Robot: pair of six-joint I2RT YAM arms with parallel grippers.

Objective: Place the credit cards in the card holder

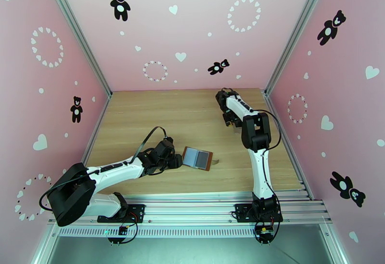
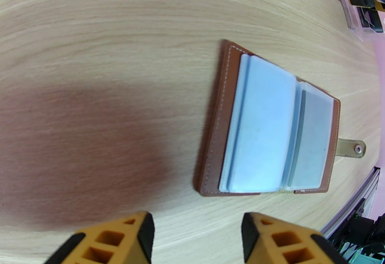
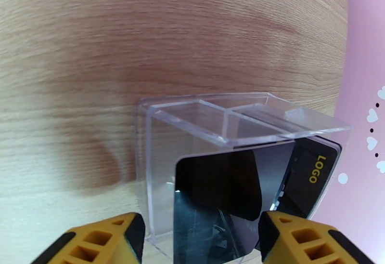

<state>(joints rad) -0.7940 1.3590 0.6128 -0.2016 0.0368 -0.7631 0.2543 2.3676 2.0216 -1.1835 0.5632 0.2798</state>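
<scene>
Surface: pale wood-grain table (image 1: pixel 192 115), enclosed by pink walls (image 1: pixel 192 29) printed with black bears and white hearts. An aluminium rail (image 1: pixel 192 207) runs along the near edge.

The card holder (image 2: pixel 269 130) lies open and flat at mid-table, grey pockets up, snap tab (image 2: pixel 350 148) extended. The left gripper (image 2: pixel 197 233) is just beside it, fingers spread, empty.

A clear plastic case (image 3: pixel 192 120) sits at the far right near the wall, with the credit cards (image 3: pixel 226 197) inside. The right gripper (image 3: pixel 199 238) is spread, flanking the case's near end; contact cannot be determined.

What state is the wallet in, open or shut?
Open: the wallet lies spread flat, greyish inner pockets facing up, snap tab sticking out unfastened at its edge.
</scene>
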